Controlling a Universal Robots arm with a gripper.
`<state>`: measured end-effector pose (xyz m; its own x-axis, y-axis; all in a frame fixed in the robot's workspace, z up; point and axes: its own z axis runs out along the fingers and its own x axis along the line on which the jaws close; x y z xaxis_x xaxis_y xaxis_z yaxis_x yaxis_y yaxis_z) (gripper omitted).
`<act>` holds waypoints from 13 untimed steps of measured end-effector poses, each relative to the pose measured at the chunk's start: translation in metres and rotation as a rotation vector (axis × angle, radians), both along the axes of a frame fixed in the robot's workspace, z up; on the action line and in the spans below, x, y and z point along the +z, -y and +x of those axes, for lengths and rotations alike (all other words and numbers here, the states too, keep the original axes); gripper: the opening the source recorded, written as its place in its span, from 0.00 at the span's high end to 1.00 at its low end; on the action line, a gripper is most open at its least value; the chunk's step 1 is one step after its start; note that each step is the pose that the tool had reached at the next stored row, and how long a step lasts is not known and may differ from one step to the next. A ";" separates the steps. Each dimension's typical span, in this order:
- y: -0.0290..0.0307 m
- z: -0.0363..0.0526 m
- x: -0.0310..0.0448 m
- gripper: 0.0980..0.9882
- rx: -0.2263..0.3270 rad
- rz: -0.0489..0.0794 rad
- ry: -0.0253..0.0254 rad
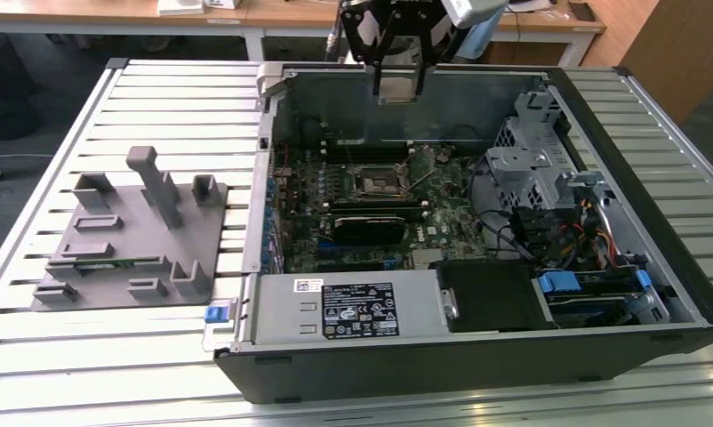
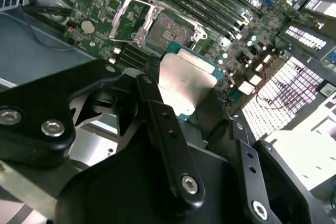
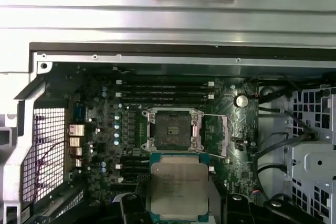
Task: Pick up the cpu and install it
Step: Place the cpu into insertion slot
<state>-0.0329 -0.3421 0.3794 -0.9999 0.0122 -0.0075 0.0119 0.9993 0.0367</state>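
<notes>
The cpu (image 1: 395,90) is a small silvery square chip with a green rim, and my gripper (image 1: 398,86) is shut on it. It hangs in the air over the far wall of the open computer case (image 1: 452,360). In both wrist views the cpu (image 2: 185,83) (image 3: 178,184) sits between the black fingers (image 2: 157,114). The socket (image 1: 378,181) on the green motherboard lies below and nearer, with its metal bracket swung open and nothing in it (image 3: 172,129) (image 2: 164,29).
A grey plastic tray (image 1: 132,231) with upright posts lies on the slatted table at the exterior view's left. Inside the case are a power supply (image 1: 347,307), a metal drive cage (image 1: 534,156) with cables, and memory slots (image 3: 163,92) by the socket.
</notes>
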 end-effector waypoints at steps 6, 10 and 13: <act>-0.0002 0.0000 -0.0001 0.51 -0.087 0.000 -0.0001; -0.0002 0.0000 -0.0003 0.51 -0.157 0.000 0.0000; -0.0002 0.0000 -0.0005 0.51 -0.211 0.000 0.0000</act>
<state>-0.0328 -0.3419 0.3789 -0.9753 0.2210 -0.0075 0.2206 0.9747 0.0367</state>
